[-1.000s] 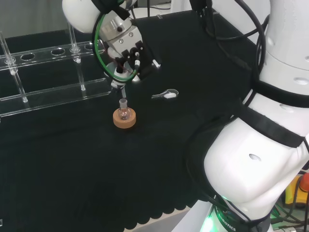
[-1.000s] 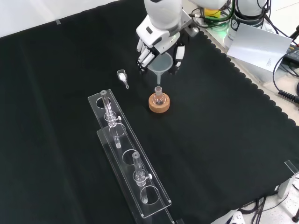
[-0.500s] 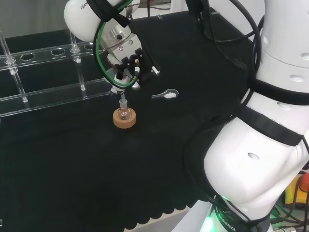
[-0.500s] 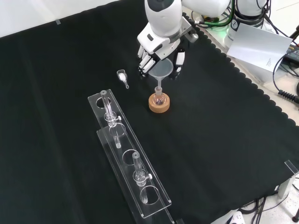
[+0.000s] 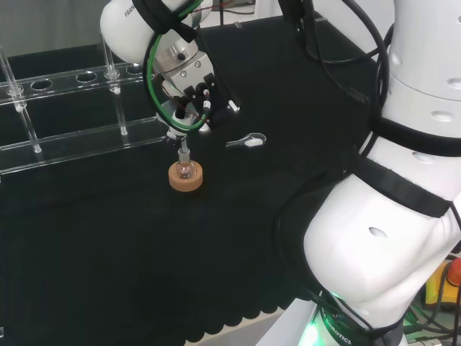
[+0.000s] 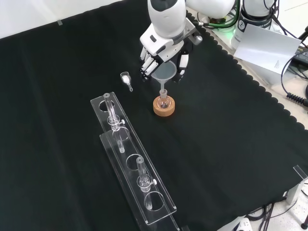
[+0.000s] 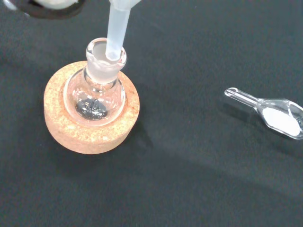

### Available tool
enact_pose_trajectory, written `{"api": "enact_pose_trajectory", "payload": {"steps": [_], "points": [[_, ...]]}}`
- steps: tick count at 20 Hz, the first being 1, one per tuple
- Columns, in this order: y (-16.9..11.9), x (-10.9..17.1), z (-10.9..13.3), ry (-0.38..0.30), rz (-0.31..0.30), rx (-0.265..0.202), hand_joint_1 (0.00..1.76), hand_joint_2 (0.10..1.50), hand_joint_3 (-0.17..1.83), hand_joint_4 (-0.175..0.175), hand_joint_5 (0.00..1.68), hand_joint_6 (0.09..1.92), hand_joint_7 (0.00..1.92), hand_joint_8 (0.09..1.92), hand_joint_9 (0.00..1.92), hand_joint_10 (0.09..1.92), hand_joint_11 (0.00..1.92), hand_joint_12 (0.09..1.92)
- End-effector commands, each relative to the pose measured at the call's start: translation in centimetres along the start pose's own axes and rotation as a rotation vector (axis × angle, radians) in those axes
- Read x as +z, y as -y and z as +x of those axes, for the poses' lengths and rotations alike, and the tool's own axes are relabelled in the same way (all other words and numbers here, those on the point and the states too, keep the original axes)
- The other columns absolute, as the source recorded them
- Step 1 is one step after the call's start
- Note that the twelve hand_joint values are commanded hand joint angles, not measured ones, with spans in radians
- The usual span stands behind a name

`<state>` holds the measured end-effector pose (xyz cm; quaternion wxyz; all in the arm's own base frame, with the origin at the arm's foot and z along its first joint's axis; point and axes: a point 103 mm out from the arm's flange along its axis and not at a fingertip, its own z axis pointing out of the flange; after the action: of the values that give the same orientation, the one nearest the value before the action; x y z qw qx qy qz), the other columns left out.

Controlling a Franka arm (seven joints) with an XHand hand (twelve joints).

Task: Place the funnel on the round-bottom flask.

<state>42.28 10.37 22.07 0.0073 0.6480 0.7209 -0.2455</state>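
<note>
A small round-bottom flask sits upright in a cork ring near the middle of the cloth. Just above it, the hand is shut on a clear funnel, fingers curled round its cone. The funnel's stem points down and its tip is inside the flask's neck. The dark cloth shows through the flask's bulb.
A clear scoop with white powder lies on the cloth beside the flask. A clear test-tube rack holding glass tubes stands nearby. The arm's white links rise at the head view's right.
The hand has come down with the funnel. Its stem, first above the flask's mouth, now reaches into the neck.
</note>
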Motion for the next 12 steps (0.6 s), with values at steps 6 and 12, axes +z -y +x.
{"api": "enact_pose_trajectory", "payload": {"steps": [6, 12], "points": [[-0.28, 0.24, 0.11, 0.006, 0.002, 0.0, 0.76, 0.77, 0.41, -0.095, 0.6, 0.88, 0.53, 0.71, 1.09, 0.33, 0.98, 0.94], [-0.35, 0.76, -0.14, 0.005, 0.002, 0.003, 0.76, 0.77, 0.41, -0.096, 0.6, 0.88, 0.53, 0.72, 1.09, 0.32, 0.98, 0.94]]}}
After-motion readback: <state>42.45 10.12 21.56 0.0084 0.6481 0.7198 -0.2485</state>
